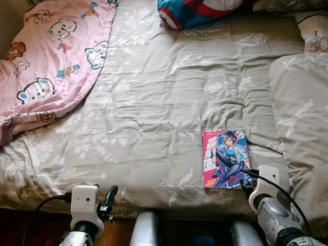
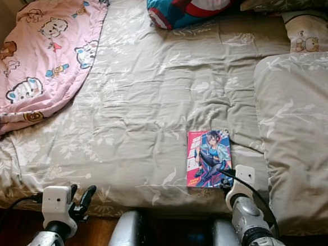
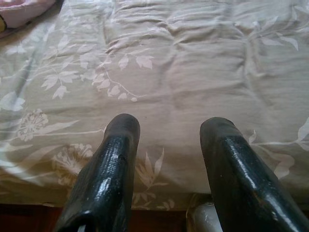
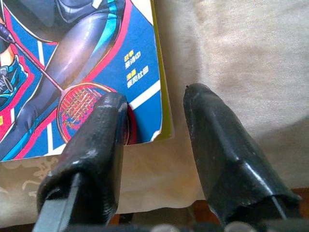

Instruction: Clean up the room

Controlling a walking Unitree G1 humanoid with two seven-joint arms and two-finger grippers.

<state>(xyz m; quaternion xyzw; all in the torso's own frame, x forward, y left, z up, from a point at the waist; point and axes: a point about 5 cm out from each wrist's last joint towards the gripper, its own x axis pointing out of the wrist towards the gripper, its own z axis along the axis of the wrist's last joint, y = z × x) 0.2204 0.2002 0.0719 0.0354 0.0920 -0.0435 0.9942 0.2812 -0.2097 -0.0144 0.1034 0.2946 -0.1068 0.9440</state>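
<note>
Book (image 1: 226, 158) pickup is starting: right gripper (image 4: 154, 108), fingers wide, is straddling its near corner and should close; left gripper (image 3: 166, 130) is hanging open.

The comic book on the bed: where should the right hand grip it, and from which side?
Probably the near right corner of the comic book, coming from the bed's front edge. It lies flat with that corner nearest the open right hand, whose fingers already straddle its right edge.
</note>
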